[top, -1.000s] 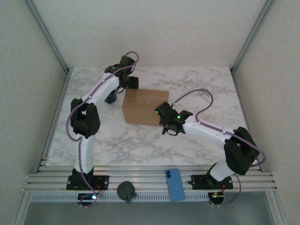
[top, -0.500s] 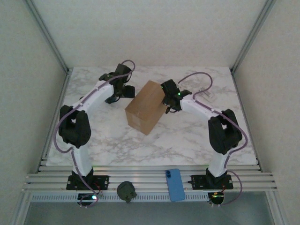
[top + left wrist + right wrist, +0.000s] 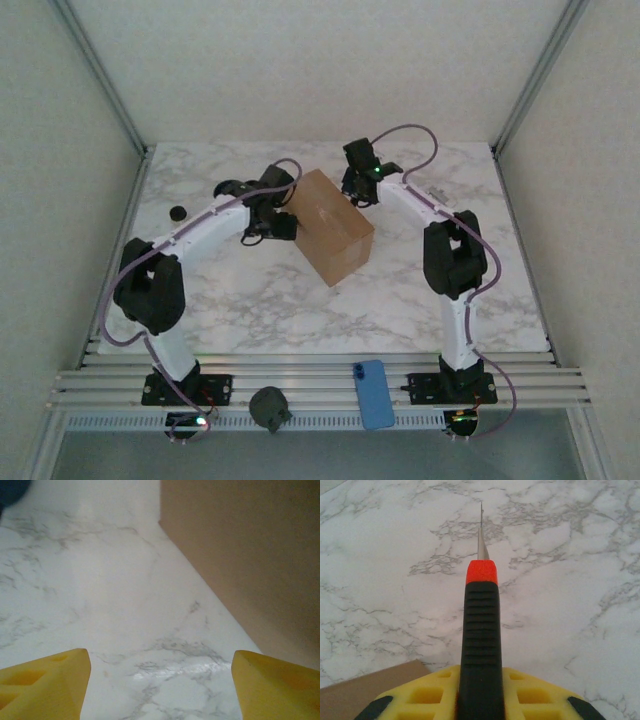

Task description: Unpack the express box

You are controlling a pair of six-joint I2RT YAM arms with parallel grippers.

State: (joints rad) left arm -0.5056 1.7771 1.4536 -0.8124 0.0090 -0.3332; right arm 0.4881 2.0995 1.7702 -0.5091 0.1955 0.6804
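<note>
The box (image 3: 330, 228) is sitting slantwise near the middle of the table (image 3: 250, 295), flaps down as far as I can tell; I can't make out a tape seam from here. The right gripper (image 3: 358, 188) is hovering at the box's far corner, jaws nearly closed and clamping a knife (image 3: 481, 630) whose blade is pointing down at bare marble just beside the cardboard. The left gripper (image 3: 160, 677) is moving above the table by the box's left side, jaws spread wide and holding nothing, with a mug (image 3: 11, 490) just behind it.

To my eye, slitting the top is the step being set up. Doing it well probably means bracing the box with the left fingers (image 3: 50, 680) first, since it looks light enough to skid. The blade should be riding shallow along the seam, sparing whatever is inside and travelling away from the left arm.
</note>
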